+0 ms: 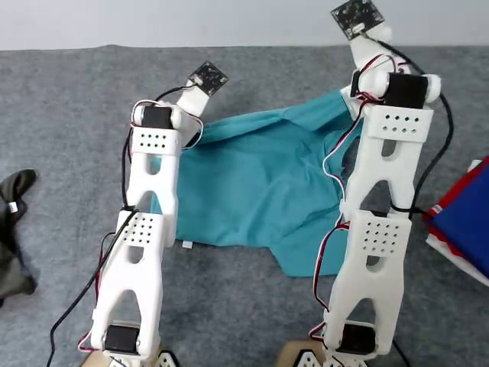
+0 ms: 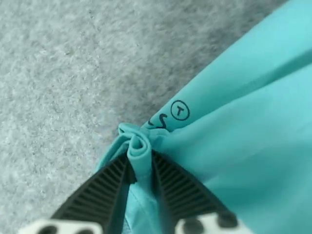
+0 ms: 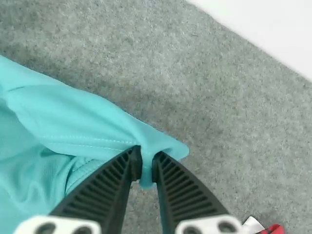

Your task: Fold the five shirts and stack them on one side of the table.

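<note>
- Nearest the overhead camera stand two white arms. The left arm (image 1: 145,252) runs up the left-centre of the frame and the right arm (image 1: 378,229) up the right-centre, each crossing a side of the cloth beneath it.
- The grey, felt-like surface (image 1: 61,99) spreads across the high view up to a pale wall strip (image 1: 229,19) along the top.
- A teal shirt (image 1: 252,191) lies rumpled in the middle of the frame between the arms, with a loose flap at lower centre. Its two upper corners are hidden under the wrists in this view.
- A folded stack (image 1: 466,222), blue on top with red and white edges, sits at the right edge, apart from the teal shirt.
- A dark crumpled garment (image 1: 11,229) lies at the left edge, well apart from the teal shirt.
- The left wrist view shows what the high view hides. The left arm's jaws are drawn narrow on a bunched fold of the teal shirt (image 2: 139,146), pinched between ribbed black fingers (image 2: 109,187). Black pen marks (image 2: 170,117) sit on the fabric just beyond.
- In the right wrist view, the right arm's jaws are nearly together on a folded hem of the teal shirt (image 3: 97,126), the cloth caught between the ribbed fingers (image 3: 112,185). A scrap of red and white (image 3: 258,228) lies on the surface near them.
</note>
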